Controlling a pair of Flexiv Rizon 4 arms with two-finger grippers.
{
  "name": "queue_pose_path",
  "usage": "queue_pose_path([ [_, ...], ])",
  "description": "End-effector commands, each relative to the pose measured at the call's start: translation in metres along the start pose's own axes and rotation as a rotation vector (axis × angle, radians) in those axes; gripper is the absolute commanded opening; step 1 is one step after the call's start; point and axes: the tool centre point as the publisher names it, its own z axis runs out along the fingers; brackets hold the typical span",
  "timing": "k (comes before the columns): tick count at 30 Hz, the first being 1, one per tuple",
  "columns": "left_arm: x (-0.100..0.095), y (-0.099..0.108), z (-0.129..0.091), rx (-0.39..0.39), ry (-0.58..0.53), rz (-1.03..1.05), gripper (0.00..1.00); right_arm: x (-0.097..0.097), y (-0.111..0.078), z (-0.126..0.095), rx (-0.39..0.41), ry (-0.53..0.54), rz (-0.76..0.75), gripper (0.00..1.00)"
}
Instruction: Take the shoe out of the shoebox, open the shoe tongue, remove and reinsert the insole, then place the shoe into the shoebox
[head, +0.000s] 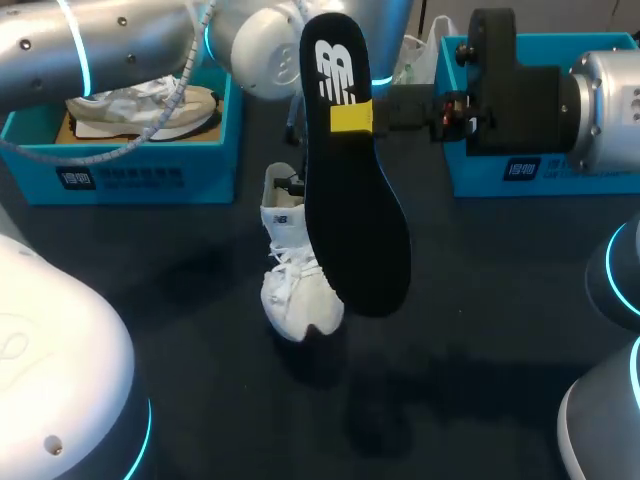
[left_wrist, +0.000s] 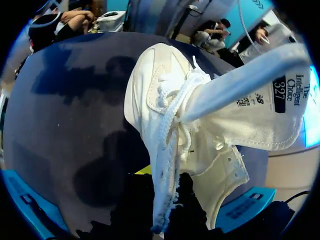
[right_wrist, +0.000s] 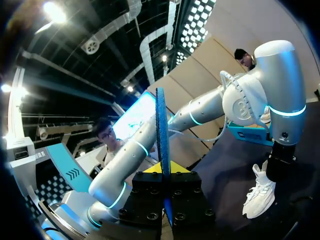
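Note:
A black insole (head: 355, 200) hangs heel-up above the table's middle, with my right gripper (head: 352, 117) shut on it near the heel. In the right wrist view the insole (right_wrist: 161, 135) stands edge-on between that gripper's (right_wrist: 165, 172) yellow tips. Behind the insole a white shoe (head: 295, 275) hangs toe-down, its toe at the table. My left gripper (head: 292, 185) is shut on its heel collar. The left wrist view shows the shoe (left_wrist: 165, 115) ahead of the left gripper (left_wrist: 162, 200), tongue (left_wrist: 250, 95) pulled open, the collar edge pinched between the fingers. The shoe (right_wrist: 260, 192) also appears below my left arm.
A blue shoebox (head: 45, 165) at the back left holds a grey and beige shoe (head: 150, 108). Another blue shoebox (head: 480, 180) stands at the back right, behind my right wrist. The dark tabletop (head: 450, 330) stretches toward the front.

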Motion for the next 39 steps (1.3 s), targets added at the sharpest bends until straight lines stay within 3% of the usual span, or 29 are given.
queue_pose_path([
  [1,0.009,-0.006,-0.001,-0.136,-0.048,0.283,0.00,0.000,0.000,0.004,0.000,-0.004,0.002,0.00],
  [6,0.009,-0.006,-0.001,-0.136,-0.048,0.283,0.00,0.000,0.000,0.004,0.000,-0.004,0.002,0.00],
  [16,-0.007,0.005,-0.001,-0.037,-0.074,0.171,0.00,0.000,0.000,0.004,0.000,-0.004,0.002,0.00],
  [28,-0.050,0.018,-0.009,-0.026,-0.059,0.101,0.00,0.000,0.000,0.004,0.000,-0.004,0.002,0.00],
  [34,-0.071,0.022,-0.002,-0.046,-0.024,0.078,0.00,0.000,0.000,0.004,0.000,-0.004,0.002,0.00],
  [39,-0.077,0.025,0.007,-0.038,-0.007,0.067,0.00,0.000,0.000,0.004,0.000,-0.004,0.002,0.00],
])
